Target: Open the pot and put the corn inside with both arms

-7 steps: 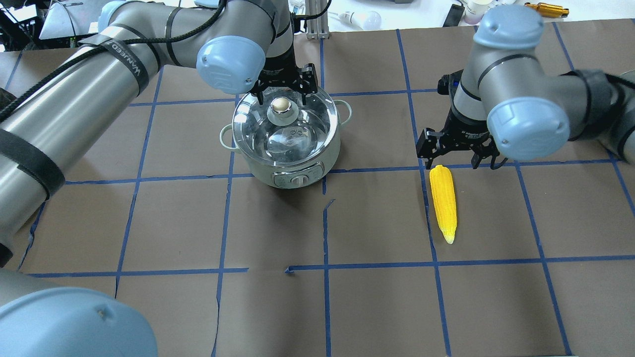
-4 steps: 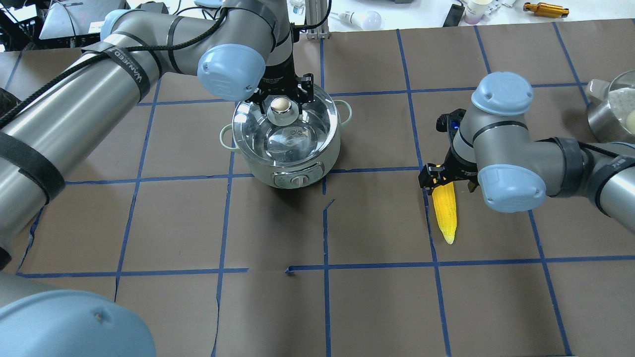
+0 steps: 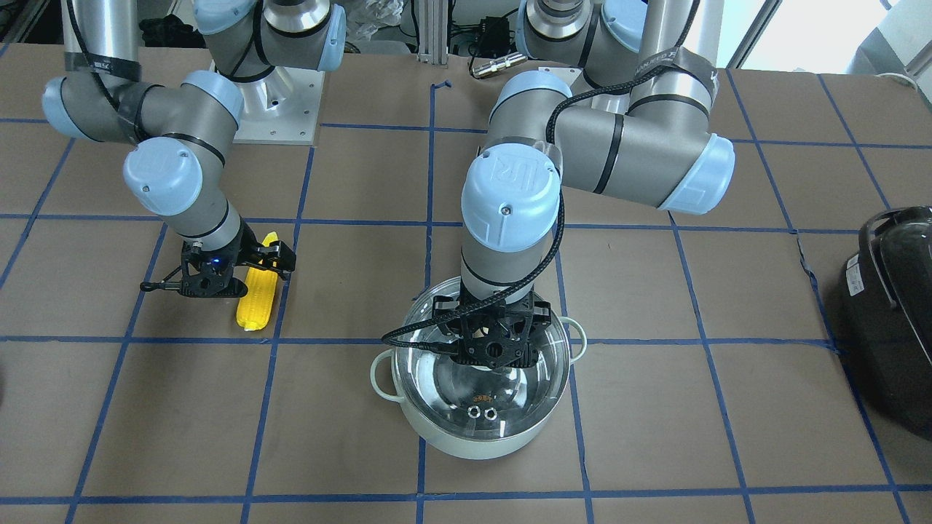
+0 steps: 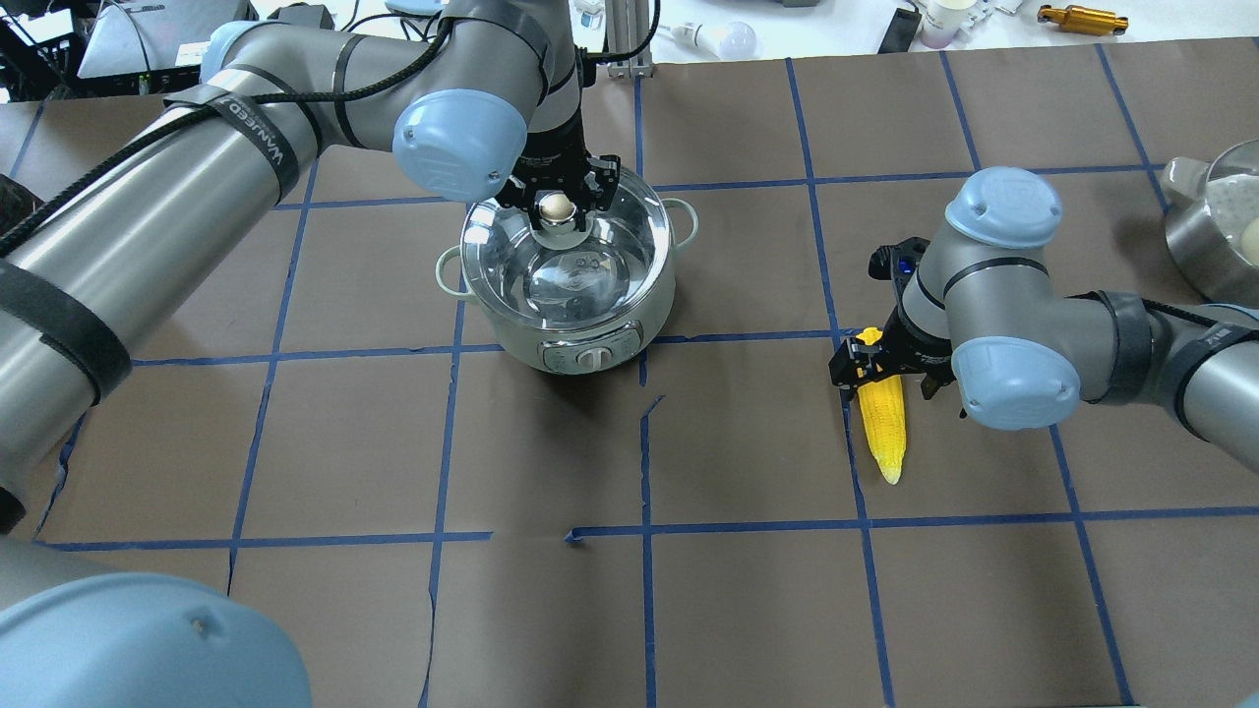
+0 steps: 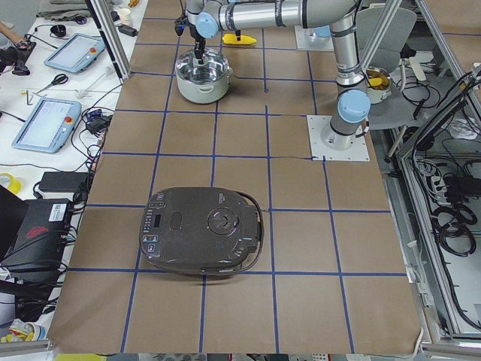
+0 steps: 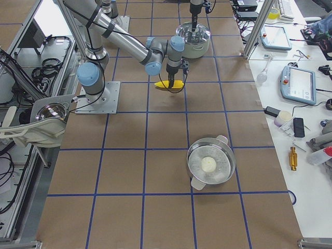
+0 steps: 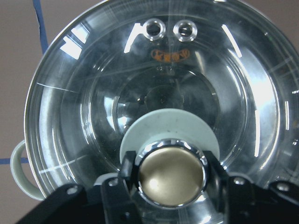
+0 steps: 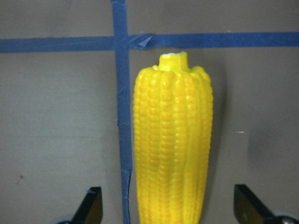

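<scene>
The left gripper clamps the metallic knob of the glass lid. The lid sits closed on the mint-green pot, which stands about mid-length on the worktop, toward the edge across from the robot. Nearer the worktop's right end, the right gripper hangs low over the thick end of the corn, fingers spread wide on either side without touching it. The cob lies flat beside a blue tape line.
</scene>
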